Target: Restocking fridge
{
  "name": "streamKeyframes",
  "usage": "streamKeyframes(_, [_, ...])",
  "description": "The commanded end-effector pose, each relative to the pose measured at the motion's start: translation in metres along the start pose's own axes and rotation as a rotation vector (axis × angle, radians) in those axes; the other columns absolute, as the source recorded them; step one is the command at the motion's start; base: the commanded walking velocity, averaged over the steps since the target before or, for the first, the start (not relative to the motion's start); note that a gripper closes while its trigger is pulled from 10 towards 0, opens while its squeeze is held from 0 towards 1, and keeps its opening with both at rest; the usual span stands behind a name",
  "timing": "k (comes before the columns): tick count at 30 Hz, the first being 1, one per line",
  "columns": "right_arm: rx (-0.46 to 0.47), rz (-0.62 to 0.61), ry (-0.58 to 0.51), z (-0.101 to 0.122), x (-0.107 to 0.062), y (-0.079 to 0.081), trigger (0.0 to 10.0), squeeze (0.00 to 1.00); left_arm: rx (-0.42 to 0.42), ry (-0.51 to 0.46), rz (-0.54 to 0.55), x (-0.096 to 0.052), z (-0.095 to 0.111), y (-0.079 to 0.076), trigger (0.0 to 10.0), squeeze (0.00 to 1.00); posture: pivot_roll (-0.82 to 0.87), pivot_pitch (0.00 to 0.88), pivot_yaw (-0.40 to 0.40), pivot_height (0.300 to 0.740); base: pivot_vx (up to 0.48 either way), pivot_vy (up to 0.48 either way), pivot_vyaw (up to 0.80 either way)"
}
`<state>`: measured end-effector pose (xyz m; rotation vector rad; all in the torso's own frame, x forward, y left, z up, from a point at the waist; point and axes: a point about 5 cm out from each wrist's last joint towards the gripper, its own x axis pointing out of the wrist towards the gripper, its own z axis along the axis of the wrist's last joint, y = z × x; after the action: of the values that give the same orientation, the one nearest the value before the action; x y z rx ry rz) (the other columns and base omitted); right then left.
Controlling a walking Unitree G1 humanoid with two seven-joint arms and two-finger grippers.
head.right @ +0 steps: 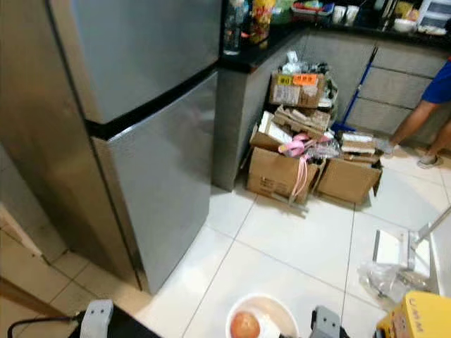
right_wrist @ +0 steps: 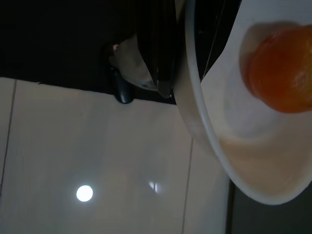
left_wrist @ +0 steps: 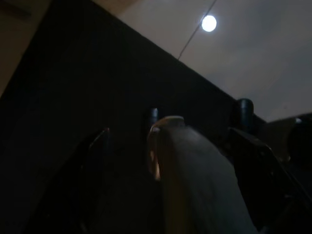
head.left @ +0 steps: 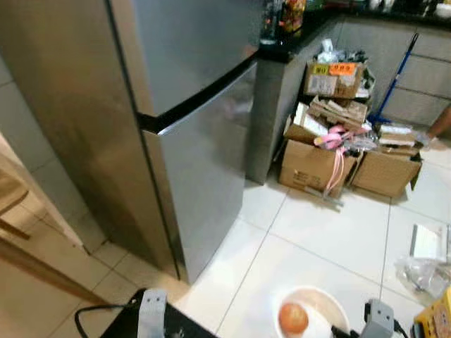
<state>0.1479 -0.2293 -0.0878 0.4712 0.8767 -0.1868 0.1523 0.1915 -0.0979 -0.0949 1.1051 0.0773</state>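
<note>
Not much you can actually read in here tbh. The top cardboard box (head.left: 334,79) in the pile by the counter has a yellow sticker (head.left: 321,69) and an orange sticker (head.left: 342,68) on it, plus a white shipping label (head.left: 323,85), but the print on all three is too small and blurry to make out. The yellow box (head.right: 416,318) down by the floor has dark letters on its side, looks something like "U" and "M", can't say for sure. The lower brown box (head.right: 273,174) has some faint dark print, unreadable too.
</note>
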Motion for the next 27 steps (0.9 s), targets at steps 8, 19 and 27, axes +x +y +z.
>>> streamKeyframes(8, [-0.023,0.048,-0.018,0.0061,0.0034,0.0086,10.0,0.00,0.005,-0.018,0.022,-0.0003,0.0048,0.0053,10.0,0.00,-0.05,0.000,-0.012,0.740,0.000,0.000,0.79])
streamKeyframes(19, [-0.037,0.041,-0.018,0.0077,0.0032,0.0072,10.0,0.00,0.025,-0.025,0.013,-0.0002,0.0082,0.0056,10.0,0.00,-0.05,0.000,-0.012,0.740,0.000,0.000,0.78])
streamKeyframes(27, [-0.024,0.003,-0.027,0.0092,0.0020,0.0019,10.0,0.00,0.032,-0.032,0.009,0.0000,0.0107,0.0056,10.0,0.00,-0.05,0.000,-0.007,0.740,0.000,0.000,0.48])
